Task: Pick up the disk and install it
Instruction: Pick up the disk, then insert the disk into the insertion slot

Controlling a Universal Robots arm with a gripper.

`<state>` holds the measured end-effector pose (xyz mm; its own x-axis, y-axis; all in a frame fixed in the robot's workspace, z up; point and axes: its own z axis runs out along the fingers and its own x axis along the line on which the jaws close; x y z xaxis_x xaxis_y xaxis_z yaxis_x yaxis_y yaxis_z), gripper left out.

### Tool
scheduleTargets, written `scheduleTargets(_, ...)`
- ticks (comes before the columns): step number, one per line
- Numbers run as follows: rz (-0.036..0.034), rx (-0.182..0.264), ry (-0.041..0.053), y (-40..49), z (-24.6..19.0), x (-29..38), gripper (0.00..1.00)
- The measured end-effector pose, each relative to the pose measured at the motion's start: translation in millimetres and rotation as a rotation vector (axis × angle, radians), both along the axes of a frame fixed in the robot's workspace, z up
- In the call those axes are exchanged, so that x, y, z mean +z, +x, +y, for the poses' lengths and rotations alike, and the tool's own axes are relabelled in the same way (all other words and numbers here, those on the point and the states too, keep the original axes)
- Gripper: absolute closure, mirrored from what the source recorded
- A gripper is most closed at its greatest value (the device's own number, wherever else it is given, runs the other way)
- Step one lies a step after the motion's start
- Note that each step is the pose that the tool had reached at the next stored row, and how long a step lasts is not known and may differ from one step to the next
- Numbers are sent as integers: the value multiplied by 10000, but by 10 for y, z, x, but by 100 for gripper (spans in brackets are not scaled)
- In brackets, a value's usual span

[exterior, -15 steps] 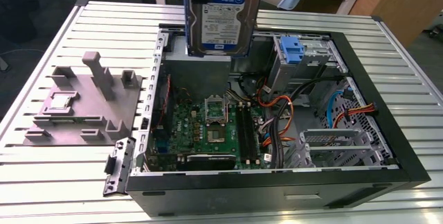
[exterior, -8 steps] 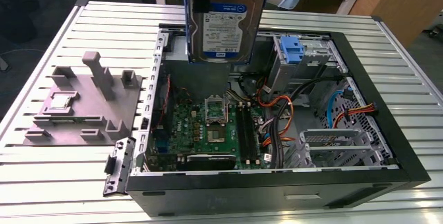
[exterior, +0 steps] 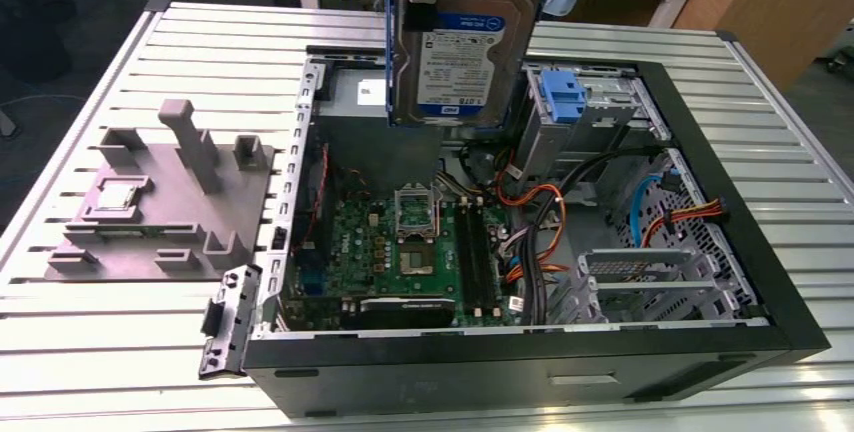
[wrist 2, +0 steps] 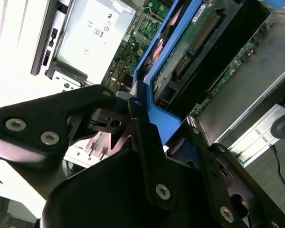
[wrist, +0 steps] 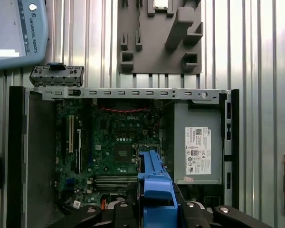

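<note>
I am holding the flat silver-grey disk with the white-and-blue label (exterior: 461, 52) high above the open black computer case (exterior: 747, 252).

My gripper (wrist 2: 167, 127) is pinching the disk by its blue plastic carrier frame (wrist: 154, 178), so it is hanging on edge below my fingers, over the green motherboard (exterior: 414, 252). I am judging the smooth plastic frame a risky hold: if it is slipping or twisting, the disk could be dropping onto the board. The loose orange cables (exterior: 534, 202) beside it, near the blue-latched metal drive bay (exterior: 567, 102), could be snagging a corner on the way down.
</note>
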<state>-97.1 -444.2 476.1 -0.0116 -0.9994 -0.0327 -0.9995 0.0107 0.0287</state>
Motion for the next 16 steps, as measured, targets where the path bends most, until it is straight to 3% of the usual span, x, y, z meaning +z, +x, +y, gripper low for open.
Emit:
scheduleTargets(13,0,-1,-2,12,1,0,63)
scheduleTargets(16,0,1,-3,13,-33,-1,63)
